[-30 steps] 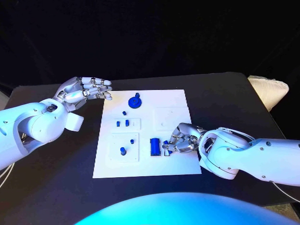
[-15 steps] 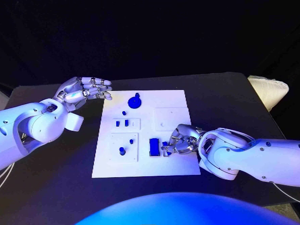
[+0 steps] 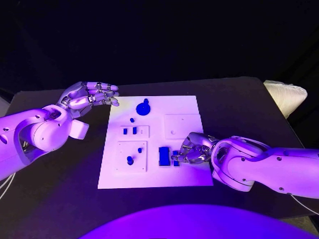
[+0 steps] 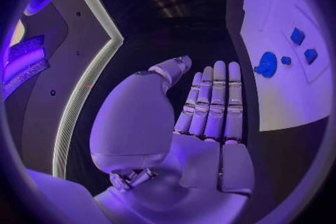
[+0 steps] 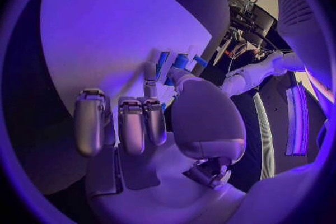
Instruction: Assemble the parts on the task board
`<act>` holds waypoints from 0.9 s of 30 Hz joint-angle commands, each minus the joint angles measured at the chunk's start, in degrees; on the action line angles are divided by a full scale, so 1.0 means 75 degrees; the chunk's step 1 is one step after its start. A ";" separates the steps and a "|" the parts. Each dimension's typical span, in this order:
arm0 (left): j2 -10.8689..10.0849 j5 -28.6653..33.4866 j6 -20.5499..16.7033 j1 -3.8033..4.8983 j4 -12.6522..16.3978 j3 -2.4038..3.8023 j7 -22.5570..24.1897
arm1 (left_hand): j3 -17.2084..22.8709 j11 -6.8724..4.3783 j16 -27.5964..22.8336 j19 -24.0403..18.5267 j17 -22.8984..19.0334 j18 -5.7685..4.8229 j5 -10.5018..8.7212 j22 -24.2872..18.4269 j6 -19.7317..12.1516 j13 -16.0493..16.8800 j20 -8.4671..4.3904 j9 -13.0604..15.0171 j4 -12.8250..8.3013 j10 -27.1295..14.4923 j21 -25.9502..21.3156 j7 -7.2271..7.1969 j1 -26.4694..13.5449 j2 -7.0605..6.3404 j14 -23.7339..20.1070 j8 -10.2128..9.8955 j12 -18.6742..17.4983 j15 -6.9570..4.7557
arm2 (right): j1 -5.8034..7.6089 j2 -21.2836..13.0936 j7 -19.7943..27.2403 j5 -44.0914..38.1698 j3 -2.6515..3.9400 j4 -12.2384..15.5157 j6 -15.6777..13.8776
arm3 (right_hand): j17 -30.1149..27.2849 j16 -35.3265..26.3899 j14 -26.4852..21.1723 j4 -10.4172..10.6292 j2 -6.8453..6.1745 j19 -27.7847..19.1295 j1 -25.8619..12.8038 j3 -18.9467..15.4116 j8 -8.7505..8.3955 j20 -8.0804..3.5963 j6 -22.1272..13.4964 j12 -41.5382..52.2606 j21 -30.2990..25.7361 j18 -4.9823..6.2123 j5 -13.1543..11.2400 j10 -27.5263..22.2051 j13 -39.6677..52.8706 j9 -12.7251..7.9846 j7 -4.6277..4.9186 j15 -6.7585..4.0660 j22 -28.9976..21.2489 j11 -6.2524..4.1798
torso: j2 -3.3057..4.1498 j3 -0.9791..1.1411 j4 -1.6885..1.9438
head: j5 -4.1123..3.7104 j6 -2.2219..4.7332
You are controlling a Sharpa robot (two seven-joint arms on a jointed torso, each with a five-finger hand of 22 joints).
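Right now we see our right hand [image 3: 190,148] low on the near right part of the task board [image 3: 185,104], fingers curled on a small blue part [image 3: 177,156] just right of the upright blue block [image 3: 164,156]. Left hand [image 3: 87,95] hovers off the board's far left corner, fingers apart, holding nothing. Round blue part [image 3: 143,106] sits at the far middle; small blue pieces [image 3: 131,131] sit left of centre. Parts look light, stiff and smooth, likely slippery; we'd pinch them by the flat sides. The board lies on the black surface [image 3: 239,97].
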 commanded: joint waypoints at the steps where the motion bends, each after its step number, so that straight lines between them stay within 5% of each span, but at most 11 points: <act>1: 0.0008 0.0044 0.0081 0.0000 0.0009 0.0004 0.0040 | -0.0033 -0.0001 -0.0051 0.0053 0.0006 0.0078 -0.0016 -0.0013 0.0034 0.0010 0.0008 -0.0011 0.0008 0.0067 -0.0037 -0.0009 0.0070 -0.0023 0.0032 0.0040 -0.0015 0.0008 | -0.0009 0.0001 0.0121 -0.0028 0.0000 0.0040 0.0074 | 0.2013 0.0031 0.0783 0.0008 -0.0001 0.0427 -0.0097 -0.0014 0.0041 -0.0056 0.0075 0.0026 0.0029 -0.0078 0.0019 0.0799 0.2011 -0.0008 -0.0005 -0.0050 0.1655 -0.0039 | -0.0002 -0.0001 0.0001 | 0.0005 0.0001; 7: 0.0012 0.0044 0.0081 0.0000 0.0005 0.0004 0.0037 | -0.0033 -0.0001 -0.0051 0.0053 0.0006 0.0078 -0.0016 -0.0013 0.0034 0.0010 0.0008 -0.0011 0.0008 0.0067 -0.0037 -0.0009 0.0070 -0.0023 0.0032 0.0040 -0.0015 0.0008 | -0.0009 -0.0052 0.0134 -0.0052 0.0000 0.0026 0.0136 | 0.2013 0.0031 0.0783 -0.0044 -0.0172 0.0416 -0.0048 -0.0067 0.0073 -0.0064 0.0059 0.0026 -0.0007 -0.0071 -0.0085 0.0799 0.2011 -0.0015 -0.0018 -0.0059 0.1646 -0.0052 | -0.0005 -0.0002 -0.0003 | -0.0015 0.0001; 12: 0.0022 0.0044 0.0086 0.0000 -0.0004 0.0004 0.0039 | -0.0033 -0.0001 -0.0051 0.0053 0.0006 0.0078 -0.0016 -0.0013 0.0034 0.0010 0.0008 -0.0011 0.0008 0.0067 -0.0037 -0.0009 0.0070 -0.0023 0.0032 0.0040 -0.0015 0.0008 | -0.0009 -0.0109 0.0216 -0.0143 0.0000 -0.0034 0.0261 | 0.2013 0.0031 0.0783 -0.0272 -0.0533 0.0391 0.0991 -0.0247 0.0136 -0.0071 -0.0013 0.0026 -0.0069 -0.0060 -0.1052 0.0799 0.2011 -0.0058 -0.0020 -0.0066 0.1630 -0.0051 | -0.0003 -0.0002 -0.0007 | -0.0016 0.0001; 17: 0.0030 0.0044 0.0092 0.0000 -0.0006 0.0004 0.0041 | -0.0033 -0.0001 -0.0051 0.0053 0.0006 0.0078 -0.0016 -0.0013 0.0034 0.0010 0.0008 -0.0011 0.0008 0.0067 -0.0037 -0.0009 0.0070 -0.0023 0.0032 0.0040 -0.0015 0.0008 | -0.0009 -0.0081 0.0192 -0.0292 0.0000 -0.0093 0.0294 | 0.2013 0.0031 0.0783 -0.0323 -0.0460 0.0391 0.1616 -0.0372 0.0142 -0.0076 -0.0002 0.0026 -0.0062 -0.0061 -0.1527 0.0799 0.2011 -0.0123 -0.0033 -0.0073 0.1632 -0.0063 | 0.0003 0.0003 0.0001 | -0.0022 0.0001; 27: 0.0031 0.0044 0.0088 0.0000 -0.0004 0.0004 0.0042 | -0.0033 -0.0001 -0.0051 0.0053 0.0006 0.0078 -0.0016 -0.0013 0.0034 0.0010 0.0008 -0.0011 0.0008 0.0067 -0.0037 -0.0009 0.0070 -0.0023 0.0032 0.0040 -0.0015 0.0008 | -0.0045 0.0044 0.0094 -0.0571 -0.0001 -0.0295 0.0238 | 0.2013 0.0031 0.0783 -0.0276 -0.0309 0.0386 0.1790 -0.0287 0.0133 -0.0080 0.0005 0.0026 -0.0079 -0.0058 -0.1587 0.0799 0.2011 -0.0164 -0.0040 -0.0077 0.1627 -0.0070 | 0.0003 0.0001 0.0004 | -0.0026 0.0001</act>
